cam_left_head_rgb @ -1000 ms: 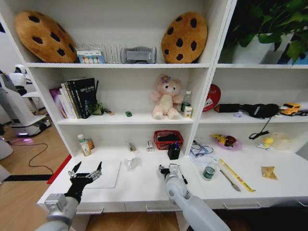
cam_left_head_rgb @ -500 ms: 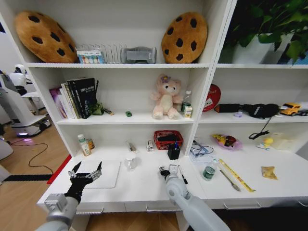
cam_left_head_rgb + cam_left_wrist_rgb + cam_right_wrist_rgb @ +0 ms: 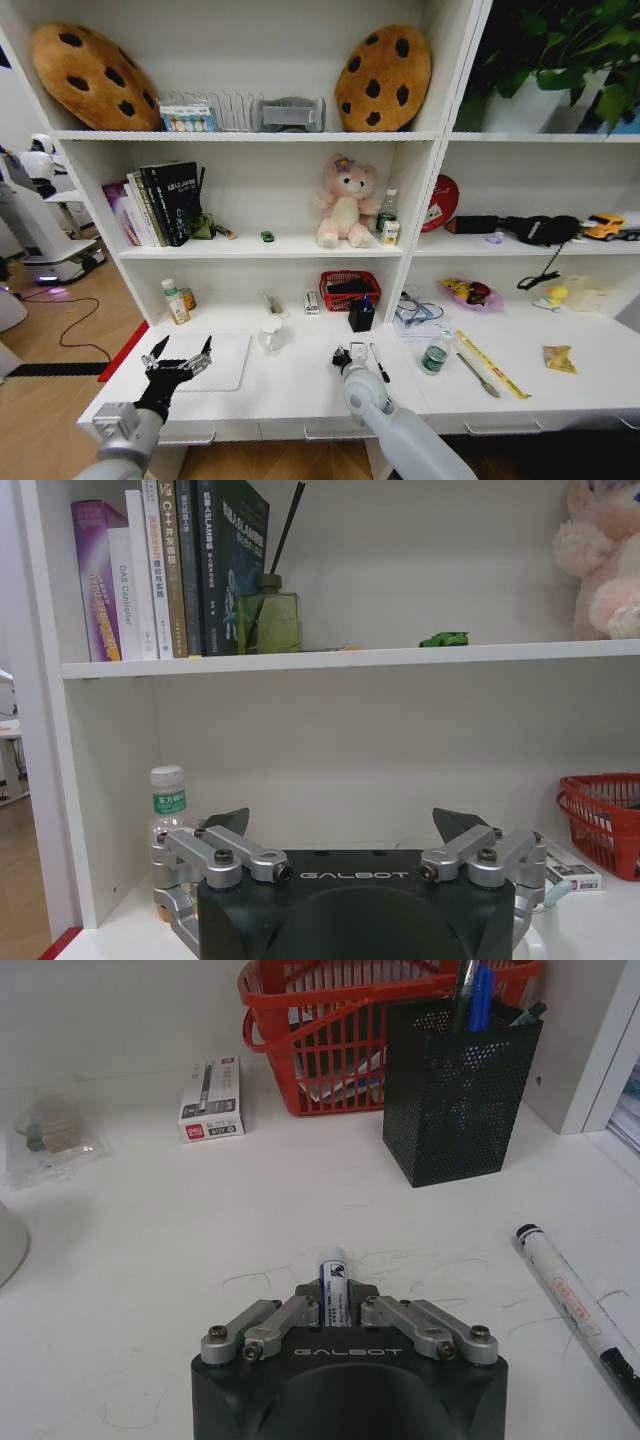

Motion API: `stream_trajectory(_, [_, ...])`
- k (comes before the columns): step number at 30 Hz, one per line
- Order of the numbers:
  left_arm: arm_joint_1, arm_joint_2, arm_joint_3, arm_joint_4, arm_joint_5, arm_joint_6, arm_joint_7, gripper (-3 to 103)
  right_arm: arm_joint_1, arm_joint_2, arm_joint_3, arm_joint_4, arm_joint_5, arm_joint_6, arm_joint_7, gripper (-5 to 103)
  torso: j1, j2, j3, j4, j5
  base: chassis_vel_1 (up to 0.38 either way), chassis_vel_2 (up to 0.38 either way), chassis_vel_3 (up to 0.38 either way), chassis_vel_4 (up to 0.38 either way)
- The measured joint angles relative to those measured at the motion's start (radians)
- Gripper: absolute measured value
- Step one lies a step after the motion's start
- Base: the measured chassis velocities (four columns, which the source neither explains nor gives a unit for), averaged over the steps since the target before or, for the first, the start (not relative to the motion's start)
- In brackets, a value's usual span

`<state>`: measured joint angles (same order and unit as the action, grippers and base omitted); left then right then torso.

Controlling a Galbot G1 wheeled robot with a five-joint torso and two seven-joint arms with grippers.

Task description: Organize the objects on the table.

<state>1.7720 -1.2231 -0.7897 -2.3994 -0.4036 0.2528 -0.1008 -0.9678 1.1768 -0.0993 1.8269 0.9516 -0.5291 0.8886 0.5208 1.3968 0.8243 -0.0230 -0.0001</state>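
My right gripper (image 3: 344,357) (image 3: 335,1307) hovers just above the white table (image 3: 300,388), shut on a white pen with a blue label (image 3: 332,1268). The pen's tip points toward the black mesh pen holder (image 3: 462,1090) (image 3: 361,315), which holds blue and black pens. A second pen (image 3: 572,1298) (image 3: 380,362) lies on the table beside my right gripper. The green-labelled can (image 3: 433,358) stands further right. My left gripper (image 3: 178,358) (image 3: 343,825) stays open, holding nothing, over the near edge of the thin white board (image 3: 218,362). A tiny green item (image 3: 267,237) (image 3: 443,639) sits on the shelf above.
A red basket (image 3: 349,290) (image 3: 330,1040) stands behind the pen holder, a small pen box (image 3: 211,1112) beside it. A clear cup (image 3: 270,336) and a small bottle (image 3: 174,301) stand near the white board. Loose items lie on the right half of the table.
My right gripper has lowered slightly and closed around the pen. The left arm has not moved.
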Motion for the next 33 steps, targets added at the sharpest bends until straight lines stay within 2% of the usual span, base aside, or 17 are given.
stream_trajectory(4, [0.000, 0.000, 0.000, 0.000, 0.000, 0.000, 0.000, 100, 0.000, -0.004, 0.002, 0.007, 0.002, 0.009, -0.007, 11, 0.000, 0.000, 0.000, 0.0000, 0.0000, 0.000, 0.000, 0.000, 0.000])
stream_trajectory(7, [0.000, 0.000, 0.000, 0.000, 0.000, 0.000, 0.000, 100, 0.000, -0.010, 0.008, 0.024, -0.022, 0.044, -0.049, 11, 0.000, 0.000, 0.000, 0.0001, 0.0001, 0.000, 0.000, 0.000, 0.000])
stream_trajectory(8, [0.000, 0.000, 0.000, 0.000, 0.000, 0.000, 0.000, 100, 0.000, -0.018, 0.012, 0.036, -0.055, 0.068, -0.082, 11, 0.000, 0.000, 0.000, 0.0001, 0.0001, 0.000, 0.000, 0.000, 0.000])
stream_trajectory(9, [0.000, 0.000, 0.000, 0.000, 0.000, 0.000, 0.000, 100, -0.001, -0.035, 0.025, 0.055, -0.146, 0.113, -0.163, 11, 0.000, 0.000, 0.000, 0.0001, 0.0000, 0.000, 0.000, 0.000, 0.000])
stream_trajectory(10, [0.000, 0.000, 0.000, 0.000, 0.000, 0.000, 0.000, 100, -0.001, -0.035, 0.025, 0.055, -0.146, 0.113, -0.163, 11, 0.000, 0.000, 0.000, 0.0001, 0.0000, 0.000, 0.000, 0.000, 0.000])
stream_trajectory(11, [0.000, 0.000, 0.000, 0.000, 0.000, 0.000, 0.000, 100, 0.000, -0.046, 0.039, 0.062, -0.211, 0.141, -0.215, 11, 0.000, 0.000, 0.000, 0.0000, 0.0001, 0.000, 0.000, 0.000, 0.000])
stream_trajectory(13, [0.000, 0.000, 0.000, 0.000, 0.000, 0.000, 0.000, 100, 0.005, -0.064, 0.089, 0.056, -0.378, 0.230, -0.345, 11, 0.000, 0.000, 0.000, -0.0001, 0.0000, 0.000, 0.000, 0.000, 0.000])
stream_trajectory(14, [0.000, 0.000, 0.000, 0.000, 0.000, 0.000, 0.000, 100, 0.005, -0.064, 0.089, 0.056, -0.378, 0.230, -0.345, 11, 0.000, 0.000, 0.000, -0.0001, 0.0000, 0.000, 0.000, 0.000, 0.000])
stream_trajectory(17, [0.000, 0.000, 0.000, 0.000, 0.000, 0.000, 0.000, 100, 0.028, -0.072, 0.170, -0.013, -0.568, 0.387, -0.521, 11, 0.000, 0.000, 0.000, 0.0000, 0.0000, 0.000, 0.000, 0.000, 0.000])
stream_trajectory(18, [0.000, 0.000, 0.000, 0.000, 0.000, 0.000, 0.000, 100, 0.028, -0.072, 0.170, -0.013, -0.568, 0.387, -0.521, 11, 0.000, 0.000, 0.000, 0.0000, 0.0000, 0.000, 0.000, 0.000, 0.000])
stream_trajectory(20, [0.000, 0.000, 0.000, 0.000, 0.000, 0.000, 0.000, 100, 0.047, -0.067, 0.221, -0.090, -0.691, 0.535, -0.647, 11, 0.000, 0.000, 0.000, -0.0001, 0.0000, 0.000, 0.000, 0.000, 0.000])
stream_trajectory(21, [0.000, 0.000, 0.000, 0.000, 0.000, 0.000, 0.000, 100, 0.047, -0.067, 0.221, -0.090, -0.691, 0.535, -0.647, 11, 0.000, 0.000, 0.000, -0.0001, 0.0000, 0.000, 0.000, 0.000, 0.000])
stream_trajectory(23, [0.000, 0.000, 0.000, 0.000, 0.000, 0.000, 0.000, 100, 0.062, -0.047, 0.260, -0.181, -0.777, 0.654, -0.714, 11, 0.000, 0.000, 0.000, 0.0000, 0.0001, 0.000, 0.000, 0.000, 0.000])
stream_trajectory(24, [0.000, 0.000, 0.000, 0.000, 0.000, 0.000, 0.000, 100, 0.066, -0.035, 0.272, -0.219, -0.796, 0.685, -0.728, 11, 0.000, 0.000, 0.000, 0.0000, 0.0001, 0.000, 0.000, 0.000, 0.000])
stream_trajectory(33, [0.000, 0.000, 0.000, 0.000, 0.000, 0.000, 0.000, 100, 0.095, 0.038, 0.298, -0.360, -0.782, 0.766, -0.780, 11, 0.000, 0.000, 0.000, 0.0000, 0.0000, 0.000, 0.000, 0.000, 0.000])
